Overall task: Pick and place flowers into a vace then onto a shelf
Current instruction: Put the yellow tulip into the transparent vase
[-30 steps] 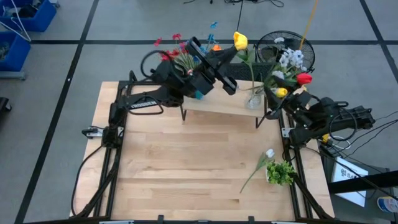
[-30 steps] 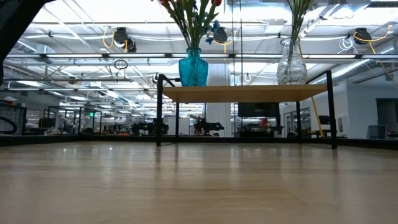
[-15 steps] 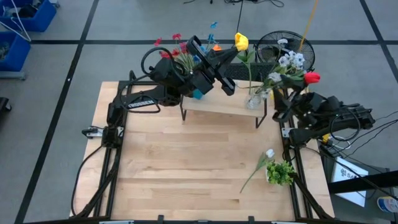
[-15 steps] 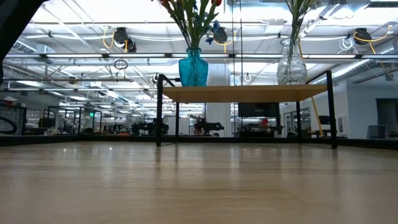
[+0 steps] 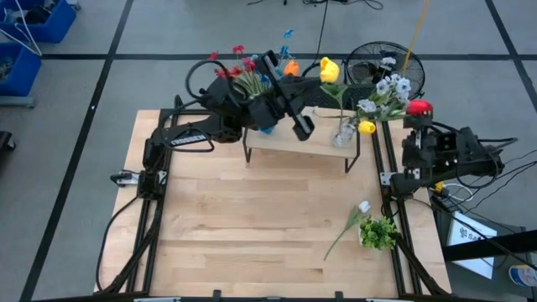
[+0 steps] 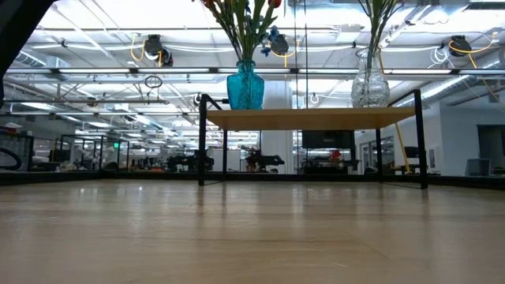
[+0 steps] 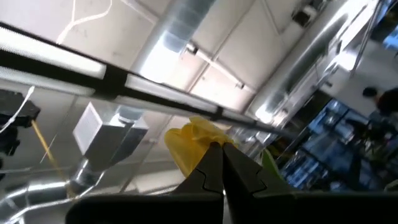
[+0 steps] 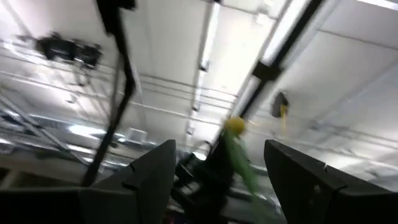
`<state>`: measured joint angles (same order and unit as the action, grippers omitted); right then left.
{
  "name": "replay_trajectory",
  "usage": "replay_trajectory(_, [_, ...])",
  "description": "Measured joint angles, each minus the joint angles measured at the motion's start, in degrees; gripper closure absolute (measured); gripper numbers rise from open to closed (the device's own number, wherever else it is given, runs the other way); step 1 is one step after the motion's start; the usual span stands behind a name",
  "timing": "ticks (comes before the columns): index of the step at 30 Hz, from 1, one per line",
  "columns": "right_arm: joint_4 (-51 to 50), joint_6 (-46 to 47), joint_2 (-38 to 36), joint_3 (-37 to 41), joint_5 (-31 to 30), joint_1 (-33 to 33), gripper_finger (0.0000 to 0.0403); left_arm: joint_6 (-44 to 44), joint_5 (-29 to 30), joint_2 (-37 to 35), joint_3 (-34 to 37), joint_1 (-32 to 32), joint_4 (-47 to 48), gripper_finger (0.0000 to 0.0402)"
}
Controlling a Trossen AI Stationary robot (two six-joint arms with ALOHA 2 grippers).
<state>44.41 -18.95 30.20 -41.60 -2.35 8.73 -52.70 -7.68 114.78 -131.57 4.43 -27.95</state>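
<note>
The shelf (image 5: 294,141) (image 6: 308,118) carries a teal vase (image 6: 245,85) of red flowers (image 5: 239,63) and a clear vase (image 5: 342,134) (image 6: 369,83). White, red and yellow flowers (image 5: 388,91) stand in the clear vase. My left gripper (image 5: 317,80) (image 7: 222,152) reaches over the shelf and is shut at a yellow flower (image 5: 329,69) (image 7: 193,140). My right gripper (image 5: 413,127) (image 8: 217,168) is open by the table's right edge, pointing up. A yellow bud (image 8: 234,126) shows farther off between its fingers. My left gripper is shut on the yellow flower just below its blossom (image 7: 208,146), pinched at the fingertips (image 7: 214,165). The fingers hide the stem there. They come from the table's left, slanting well upward, high above the shelf. The stem (image 5: 338,105) runs down into the clear vase.
A white flower (image 5: 362,207) on a long stem and a bushy green leafy clump (image 5: 379,232) lie on the tabletop near its right edge. A black fan (image 5: 373,60) stands behind the table. The tabletop (image 5: 252,218) in front of the shelf is bare wood.
My right gripper has drawn back from the clear vase toward the table's right edge. The bunch it left has swung slightly, the yellow bud toward the vase. My left gripper has shifted a little right and toward the near edge, turning at the wrist, and the yellow flower moved with it.
</note>
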Motion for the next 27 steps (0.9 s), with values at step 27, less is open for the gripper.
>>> replay_trajectory(27, [-19.32, 16.07, 1.21, 0.0, 12.22, -0.01, 0.0168, 12.21, -8.77, -0.09, -0.07, -7.41, 7.19, 0.0401])
